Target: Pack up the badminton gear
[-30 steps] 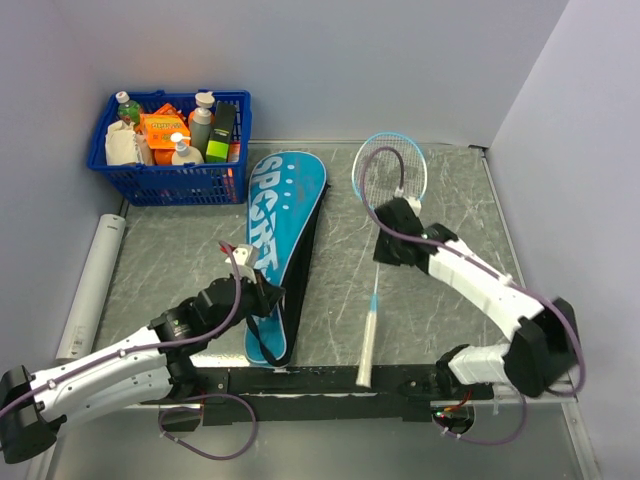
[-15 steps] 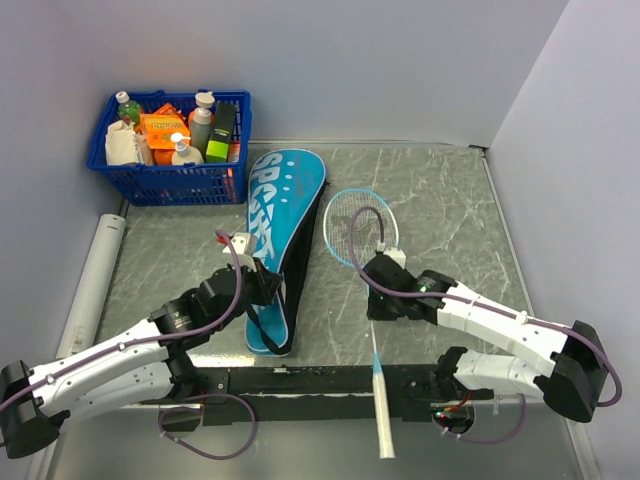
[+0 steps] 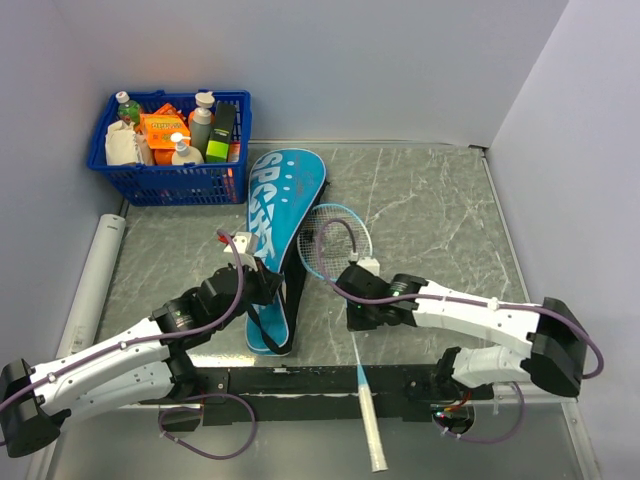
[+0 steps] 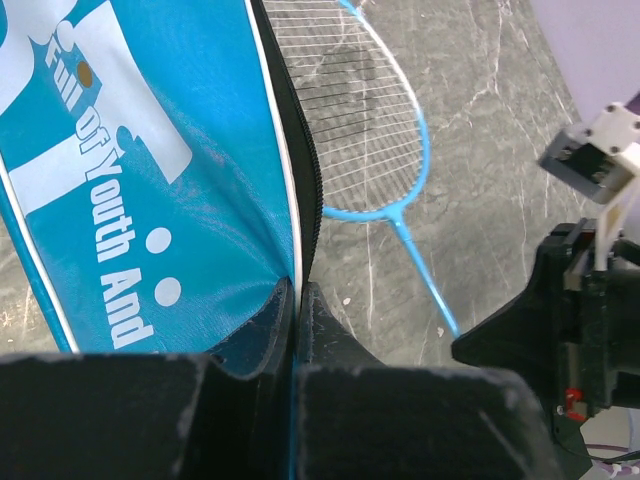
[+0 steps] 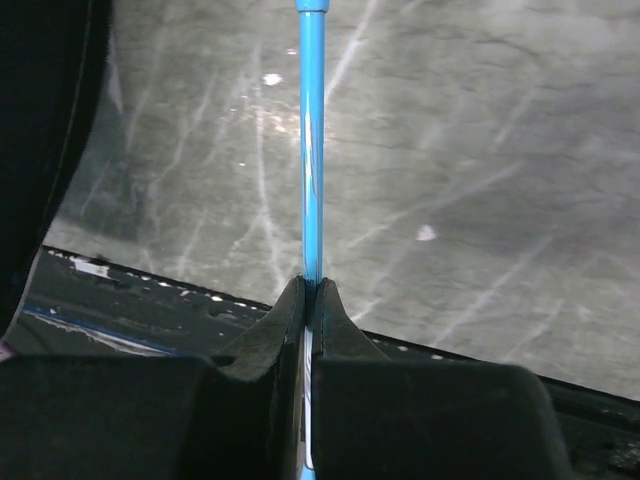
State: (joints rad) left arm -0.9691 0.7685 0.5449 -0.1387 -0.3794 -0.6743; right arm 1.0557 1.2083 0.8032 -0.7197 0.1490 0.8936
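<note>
The teal bag (image 3: 282,205) lies lengthwise on the grey marbled surface (image 3: 440,200). Its wide end w/ the "SPORT" print is toward the back wall and its narrow end toward the arms. The left gripper (image 3: 265,287) sits on the bag's right-hand edge, nr the narrow end. In the wrist cam its fingers (image 4: 330,345) are pressed together w/ the white-piped, black-zippered edge of the fabric nipped btw them, so the jaws are clamped on the bag.

One racket (image 3: 335,243) lies just right of the bag. The light-blue rim of its head is right up against the bag's dark edge. Can't tell if it's only touching or slightly tucked under. The thin blue shaft runs from the head back toward the arms. The grey-white handle sticks out past the black rail (image 3: 300,380) at the near edge, angled a bit right.

The right gripper (image 3: 352,316) is on that shaft, not far below the head. In its own cam the fingers (image 5: 340,330) meet on the blue shaft w/ no gap either side, so those jaws are clamped on the racket.

In the back-left corner is a blue basket (image 3: 165,183) packed w/ bottles and packets, just beside the bag's wide end. A white tube (image 3: 92,285) lies along the left wall, well apart from the gear.
</note>
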